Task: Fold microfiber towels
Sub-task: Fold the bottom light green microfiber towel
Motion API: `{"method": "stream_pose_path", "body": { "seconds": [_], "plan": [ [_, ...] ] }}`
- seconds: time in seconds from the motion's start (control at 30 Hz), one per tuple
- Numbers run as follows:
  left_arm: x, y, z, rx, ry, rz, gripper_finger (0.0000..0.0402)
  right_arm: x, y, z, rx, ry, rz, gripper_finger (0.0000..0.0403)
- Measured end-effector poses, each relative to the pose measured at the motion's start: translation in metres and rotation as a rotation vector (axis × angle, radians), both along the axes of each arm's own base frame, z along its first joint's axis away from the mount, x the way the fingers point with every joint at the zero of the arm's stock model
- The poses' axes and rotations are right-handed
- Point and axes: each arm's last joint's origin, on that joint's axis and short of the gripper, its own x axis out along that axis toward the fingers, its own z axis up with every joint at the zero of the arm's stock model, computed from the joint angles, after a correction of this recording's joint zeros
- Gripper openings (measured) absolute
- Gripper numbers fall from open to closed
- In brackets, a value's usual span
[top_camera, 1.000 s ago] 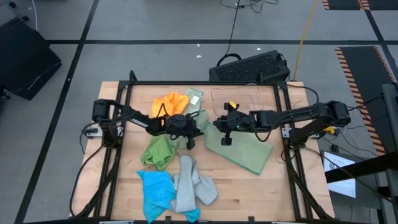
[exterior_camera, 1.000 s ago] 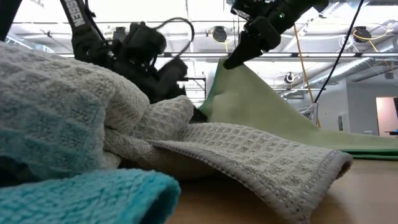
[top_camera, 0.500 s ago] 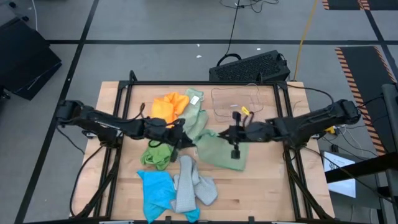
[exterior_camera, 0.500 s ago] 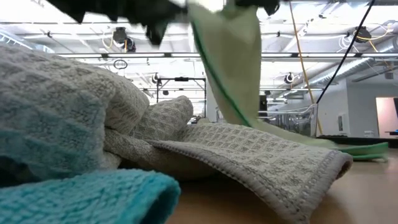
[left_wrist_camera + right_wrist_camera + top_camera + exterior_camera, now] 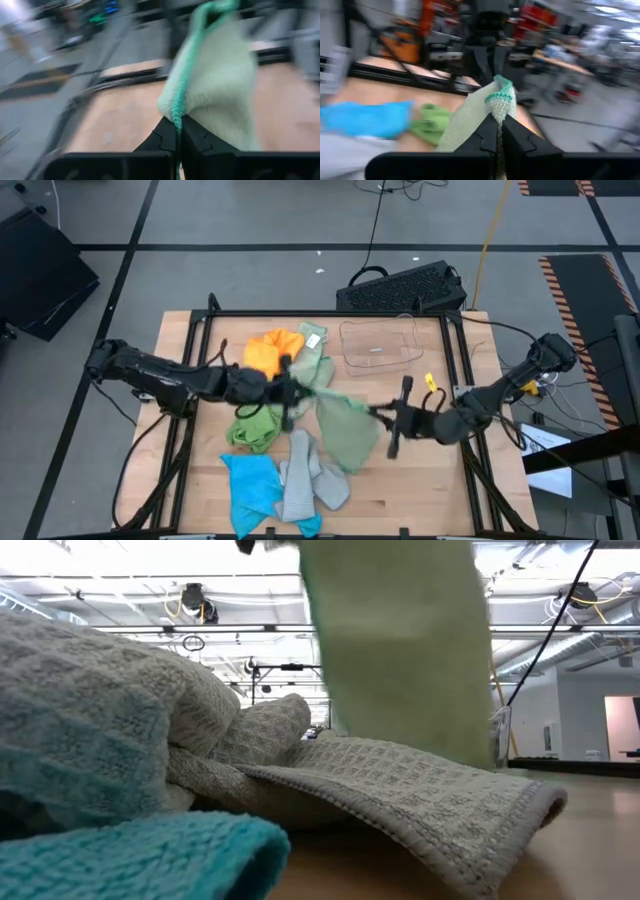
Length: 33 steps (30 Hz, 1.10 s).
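A pale green microfiber towel [image 5: 345,430] hangs between my two grippers over the table's middle; it also fills the low view [image 5: 400,650]. My left gripper [image 5: 300,393] is shut on its left upper corner, my right gripper [image 5: 377,414] on its right upper corner. On the table lie an orange towel [image 5: 272,350], another pale green towel [image 5: 315,368], a bright green towel [image 5: 255,425], a blue towel [image 5: 250,485] and a grey towel [image 5: 312,480]. The grey towel [image 5: 400,785] hides the hanging towel's lower edge in the low view. My left gripper pinches the towel's green-stitched edge [image 5: 178,116] between its two fingers, at a corner. The fingers come nearly level from the table's left. The towel hangs below and away from them, raised off the table. My right gripper pinches the other upper corner [image 5: 498,106], bunched at its stitched edge, between its two fingers. The fingers come nearly level from the table's right. The cloth slopes down from the hold toward my left gripper.
A clear plastic bin [image 5: 378,345] stands at the table's far right part. A black case with a handle lies on the floor beyond the far edge. Bare wood shows at the table's near right [image 5: 420,490]. Black frame rails [image 5: 190,380] run along the table's sides.
Both grippers have risen with the pale green towel. The right one has swung toward the table's near right, the left one a little toward the left. The towel, which lay spread on the table's right, now hangs between them, pulled up off the wood.
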Motion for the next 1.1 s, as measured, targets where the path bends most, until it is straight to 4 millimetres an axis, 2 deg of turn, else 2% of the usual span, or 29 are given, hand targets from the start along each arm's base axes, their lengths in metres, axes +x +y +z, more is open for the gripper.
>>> {"method": "stream_pose_path", "body": {
  "seconds": [0.07,0.17,0.27,0.37,0.53,0.67,0.8,0.97,1.1],
  "plan": [
    [0.006,0.016,-0.003,-0.042,-0.022,0.060,0.0003,0.002,-0.006,0.000,-0.025,0.002,-0.061,0.0004],
    [0.017,0.019,-0.002,-0.137,-0.099,-0.078,0.0003,0.002,-0.005,0.002,-0.024,-0.003,-0.059,0.0004],
    [0.027,0.003,-0.002,-0.185,-0.177,-0.293,0.0002,-0.004,0.008,0.015,-0.001,-0.038,-0.007,0.0004],
    [0.030,-0.014,0.002,-0.197,-0.256,-0.432,0.0002,-0.012,0.025,0.030,-0.016,-0.070,-0.010,0.0004],
    [0.029,-0.043,0.024,-0.216,-0.288,-0.607,0.0002,-0.026,0.057,0.046,-0.065,-0.090,-0.003,0.0004],
    [0.025,-0.062,0.048,-0.162,-0.323,-0.710,0.0002,-0.032,0.078,0.059,-0.097,-0.113,-0.015,0.0004],
    [0.026,-0.061,0.056,-0.099,-0.260,-0.638,0.0002,-0.037,0.087,0.064,-0.152,-0.106,-0.076,0.0004],
    [0.032,-0.031,0.032,-0.057,-0.043,-0.345,0.0003,-0.040,0.085,0.050,-0.160,-0.087,-0.110,0.0004],
    [0.038,-0.003,0.009,-0.093,0.005,-0.184,0.0003,-0.039,0.071,0.033,-0.153,-0.078,-0.146,0.0004]
  ]
}}
